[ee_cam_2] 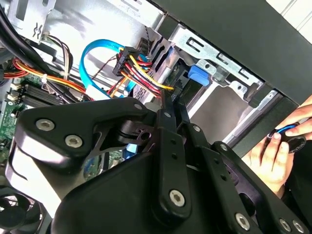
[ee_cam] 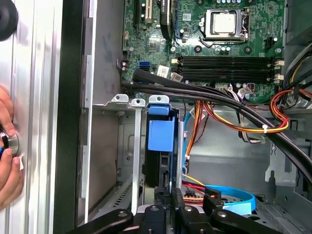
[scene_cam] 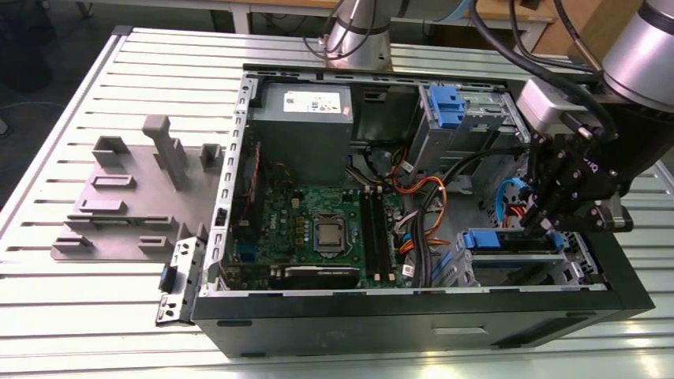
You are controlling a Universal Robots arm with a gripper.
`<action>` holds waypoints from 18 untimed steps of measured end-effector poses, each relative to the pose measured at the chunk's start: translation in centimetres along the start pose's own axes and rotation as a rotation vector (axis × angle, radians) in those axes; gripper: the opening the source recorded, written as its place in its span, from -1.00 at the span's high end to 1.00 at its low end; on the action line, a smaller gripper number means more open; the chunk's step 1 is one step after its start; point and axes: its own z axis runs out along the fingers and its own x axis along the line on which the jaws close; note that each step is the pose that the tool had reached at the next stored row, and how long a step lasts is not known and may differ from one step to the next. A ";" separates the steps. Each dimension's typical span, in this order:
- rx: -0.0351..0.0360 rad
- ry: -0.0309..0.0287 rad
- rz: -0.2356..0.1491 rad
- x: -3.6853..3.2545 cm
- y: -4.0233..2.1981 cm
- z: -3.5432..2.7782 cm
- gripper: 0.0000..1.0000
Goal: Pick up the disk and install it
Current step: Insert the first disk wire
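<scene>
The gripper [scene_cam: 550, 225], fingers pressed together on the disk's [ee_cam: 160, 141] edge, holds it upright in the open computer case's [scene_cam: 421, 320] drive bay [ee_cam: 127, 146], at the exterior view's right.

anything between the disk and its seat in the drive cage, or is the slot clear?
Nothing visible blocks it. In the first wrist view the disk already stands edge-on in the drive cage, with the claw at its near end. The black cable bundle crosses beyond the cage's far end, not across the slot.
</scene>
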 end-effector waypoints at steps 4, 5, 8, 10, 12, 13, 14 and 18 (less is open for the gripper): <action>-0.0009 -0.0004 0.008 0.00 0.01 0.03 0.66; -0.0011 -0.0006 0.010 0.00 0.01 0.04 0.66; -0.0008 -0.0009 0.013 0.00 0.01 0.03 0.66; 0.0002 -0.0008 0.016 0.01 0.00 -0.05 0.66; 0.0011 -0.0008 0.019 0.01 0.01 -0.12 0.66; 0.0012 -0.0009 0.022 0.02 0.01 -0.13 0.66; 0.0012 -0.0010 0.026 0.02 0.01 -0.12 0.66; -0.0001 -0.0040 0.039 0.03 0.02 -0.15 0.66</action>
